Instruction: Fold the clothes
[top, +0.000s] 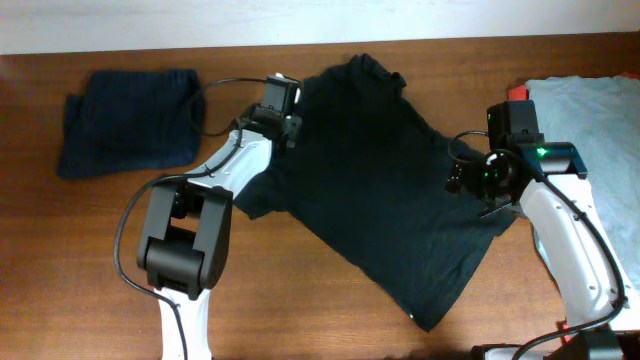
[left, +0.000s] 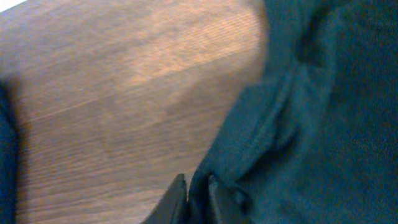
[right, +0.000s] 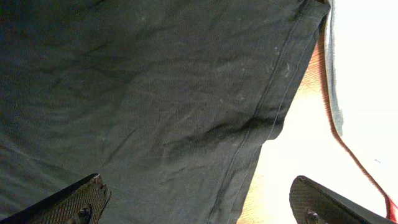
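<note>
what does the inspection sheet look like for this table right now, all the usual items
surface: wooden table, bare brown wood around the clothes
job's things: black T-shirt spread out mid-table, unfolded; navy garment folded at far left; grey-blue garment at right edge, red fabric peeking beside it
clutter: nothing seen
hands: left hand shut on the T-shirt's edge; right hand open over the T-shirt's right edge
cables: black cable looping between navy garment and left hand
surroundings: pale strip beyond the table's far edge
</note>
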